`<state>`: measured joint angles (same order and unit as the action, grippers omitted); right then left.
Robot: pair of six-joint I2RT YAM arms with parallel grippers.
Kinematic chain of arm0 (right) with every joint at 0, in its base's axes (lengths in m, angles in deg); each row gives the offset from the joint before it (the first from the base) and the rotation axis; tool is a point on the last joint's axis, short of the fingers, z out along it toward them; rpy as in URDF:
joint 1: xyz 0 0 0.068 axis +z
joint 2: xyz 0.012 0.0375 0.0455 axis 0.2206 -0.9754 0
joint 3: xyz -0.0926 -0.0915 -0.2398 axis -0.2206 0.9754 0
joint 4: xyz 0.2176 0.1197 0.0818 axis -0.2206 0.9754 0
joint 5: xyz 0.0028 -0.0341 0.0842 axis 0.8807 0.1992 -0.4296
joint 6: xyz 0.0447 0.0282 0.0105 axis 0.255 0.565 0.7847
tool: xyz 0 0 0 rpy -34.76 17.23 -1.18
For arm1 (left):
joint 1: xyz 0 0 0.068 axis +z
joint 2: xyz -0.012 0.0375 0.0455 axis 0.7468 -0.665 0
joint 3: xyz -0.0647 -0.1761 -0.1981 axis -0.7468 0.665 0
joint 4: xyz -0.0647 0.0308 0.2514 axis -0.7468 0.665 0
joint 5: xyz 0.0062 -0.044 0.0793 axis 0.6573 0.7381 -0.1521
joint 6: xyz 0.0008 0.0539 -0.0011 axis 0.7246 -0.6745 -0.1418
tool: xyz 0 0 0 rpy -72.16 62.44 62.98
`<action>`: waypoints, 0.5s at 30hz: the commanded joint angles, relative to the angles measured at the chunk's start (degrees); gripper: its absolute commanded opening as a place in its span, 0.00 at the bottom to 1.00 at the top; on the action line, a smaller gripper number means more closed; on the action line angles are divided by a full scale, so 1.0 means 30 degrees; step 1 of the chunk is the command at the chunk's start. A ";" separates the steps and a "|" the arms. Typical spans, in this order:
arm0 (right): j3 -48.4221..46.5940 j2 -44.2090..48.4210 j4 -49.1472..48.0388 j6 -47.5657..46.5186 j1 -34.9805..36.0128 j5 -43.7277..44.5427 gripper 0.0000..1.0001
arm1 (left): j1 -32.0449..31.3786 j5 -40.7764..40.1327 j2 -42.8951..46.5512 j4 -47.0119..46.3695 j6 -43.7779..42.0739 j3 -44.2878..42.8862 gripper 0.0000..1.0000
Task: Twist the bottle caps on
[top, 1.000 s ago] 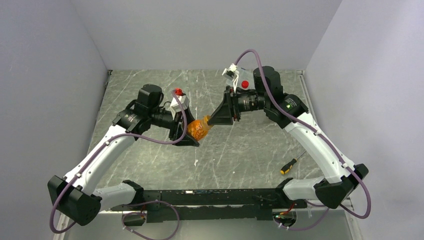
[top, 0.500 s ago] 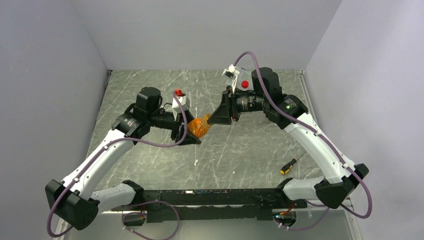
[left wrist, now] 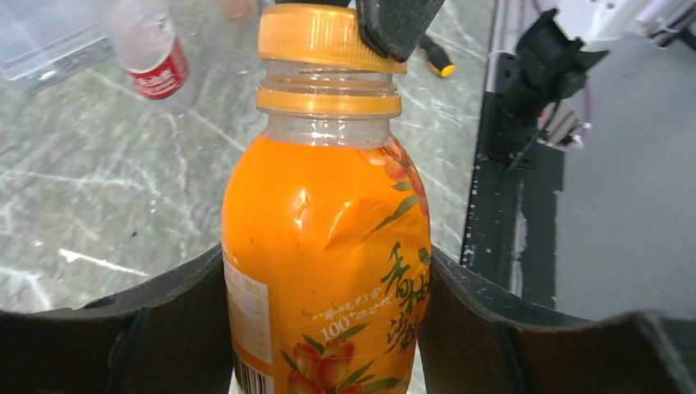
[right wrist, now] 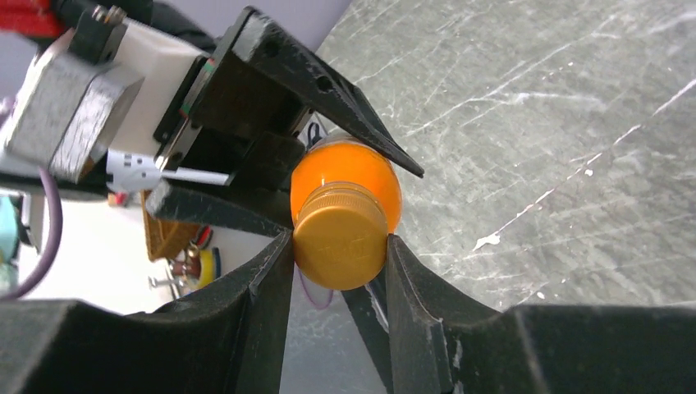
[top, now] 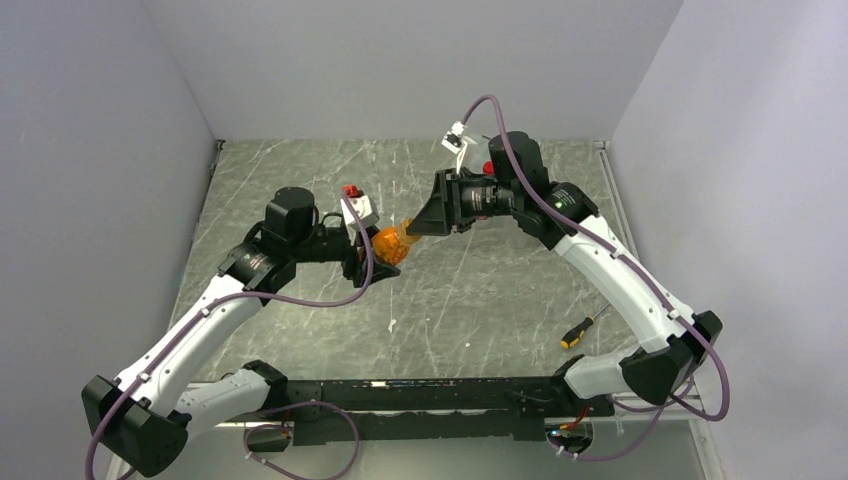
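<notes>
Up above the middle of the table (top: 480,290), the left gripper (top: 372,258) is clamped round the body of one orange bottle (top: 388,246). It holds the bottle clear of the marble, neck aimed at the other arm. The left wrist view shows one clear bottle with a red label (left wrist: 152,53) down on the table past it, next to a clear box (left wrist: 45,37). One orange cap (right wrist: 338,245) sits on the orange bottle's neck, and the right gripper (top: 422,222) is squeezed onto it from both sides. Further right, one screwdriver (top: 578,330) lies on the table, well apart from all that.
</notes>
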<state>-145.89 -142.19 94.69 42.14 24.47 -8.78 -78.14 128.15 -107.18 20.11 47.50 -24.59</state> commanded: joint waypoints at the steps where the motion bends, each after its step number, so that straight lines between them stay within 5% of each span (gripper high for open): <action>1: -0.0326 -0.0928 0.1742 0.3440 0.0434 0.0756 0.10 | -0.0253 -0.4193 0.0694 -0.4674 -0.0953 -0.0772 0.00; 15: -0.2535 -0.3593 0.3134 0.8287 0.0399 0.2074 0.10 | -0.2330 -0.9189 -0.0136 -0.6399 -0.4278 -0.0423 0.00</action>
<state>-152.42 -150.19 97.25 60.96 23.31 -0.12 -82.07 105.59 -107.36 17.44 39.02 -24.28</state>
